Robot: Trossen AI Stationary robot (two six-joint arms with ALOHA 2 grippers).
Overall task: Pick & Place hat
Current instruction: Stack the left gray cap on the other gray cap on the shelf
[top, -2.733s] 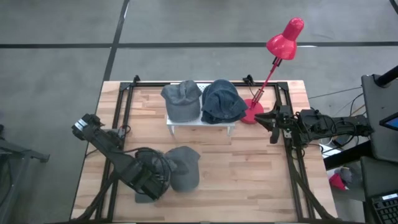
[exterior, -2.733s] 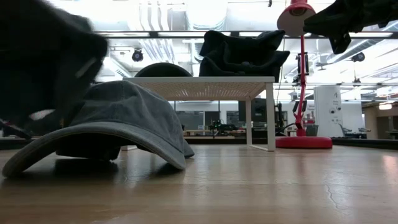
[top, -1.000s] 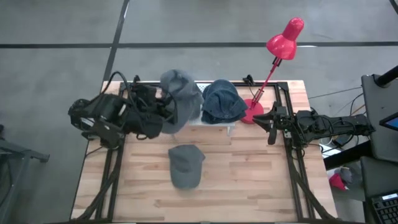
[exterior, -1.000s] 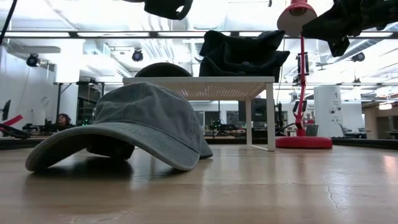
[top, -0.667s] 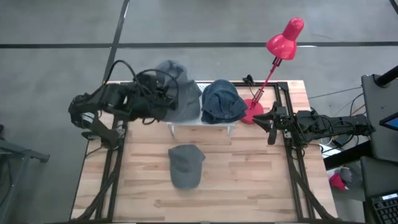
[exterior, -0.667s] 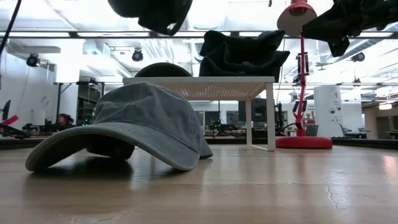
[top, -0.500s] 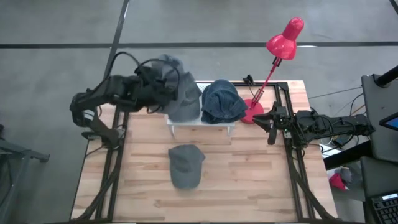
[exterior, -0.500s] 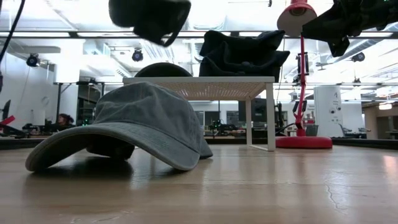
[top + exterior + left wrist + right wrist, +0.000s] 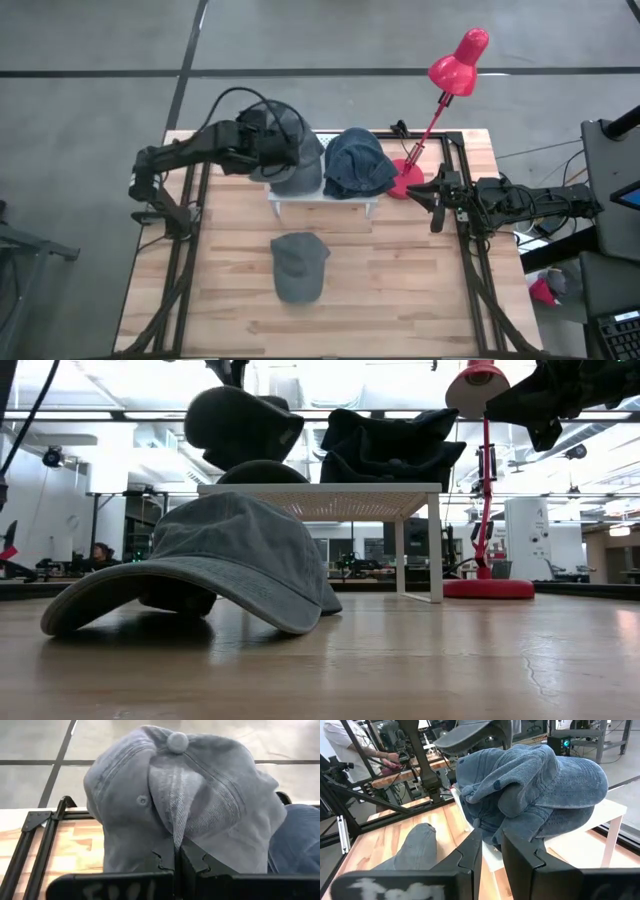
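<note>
Your left pincer (image 9: 176, 856) is clamped on the grey cap (image 9: 190, 795) — above the rack (image 9: 322, 196). Your right pincer (image 9: 490, 851) waits, slightly apart, at the desk (image 9: 400, 300) edge.

We find no text, label, brand, number or sign that we can read anywhere on the hats, the shelf or the lamp.

Both arms are dark, near black, built of chunky jointed segments; the left arm (image 9: 190, 150) trails a thin black cable looping above its wrist; the right arm (image 9: 520, 205) carries bundled black cables along its length; each gripper's fingers (image 9: 470, 852) are matte black, angular, with stepped, notched inner edges.
</note>
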